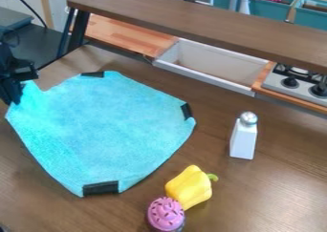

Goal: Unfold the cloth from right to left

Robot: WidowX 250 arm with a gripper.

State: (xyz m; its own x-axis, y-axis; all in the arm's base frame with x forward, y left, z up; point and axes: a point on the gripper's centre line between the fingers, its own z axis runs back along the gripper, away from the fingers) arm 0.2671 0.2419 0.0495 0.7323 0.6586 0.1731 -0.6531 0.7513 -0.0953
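The black gripper (11, 95) is at the left edge of the frame, somewhat above the middle height, and it hangs downward. Its dark body extends a little to the right. Above it, the frame edge cuts the black arm (5, 59).

Cupcake (166, 214): base cut off by bottom edge
Stove (277, 79): cut off at right
Gripper (14, 96): partly cut off at left
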